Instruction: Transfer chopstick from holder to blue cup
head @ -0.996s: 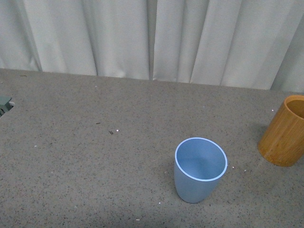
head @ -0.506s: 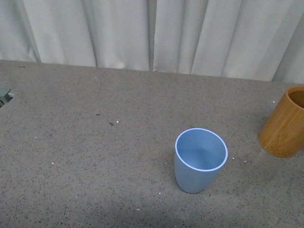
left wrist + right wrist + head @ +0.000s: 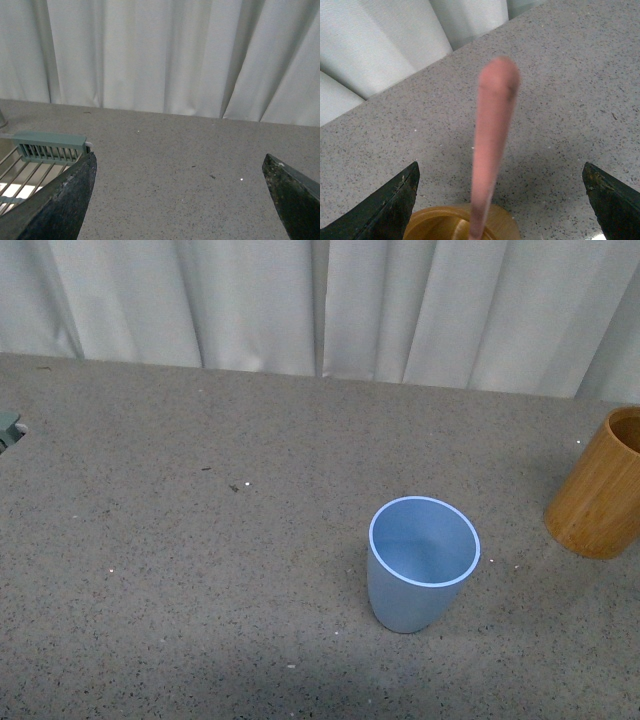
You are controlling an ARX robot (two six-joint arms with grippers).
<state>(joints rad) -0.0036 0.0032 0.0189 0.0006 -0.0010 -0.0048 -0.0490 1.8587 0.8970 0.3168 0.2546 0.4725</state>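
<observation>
Chopstick (image 3: 492,130), salmon-pink and thin, stands in the bamboo holder (image 3: 427,222), its upper length rising clear of the rim, as the right wrist view shows. In the front view the holder (image 3: 600,500) sits by the tabletop's (image 3: 200,570) right edge, cut off by the frame, and the stick itself is not visible there. The blue cup (image 3: 400,605) stands upright and empty, well apart from the holder, nearer the front edge.

The transfer looks not yet begun, and the risks lie in the grasp. A closure off centre could shove the stick against the holder's rim or rock the holder. A weak pinch on so slim a shaft could let it swing or slip on the way out. The tapered cup may tip under a long stick.

The right end effector (image 3: 499,172) hovers over the holder with its jaws spread wide either side of the chopstick, touching nothing. The left end effector (image 3: 179,165) is likewise spread wide and empty, near a wire rack (image 3: 50,145) at the left edge.
</observation>
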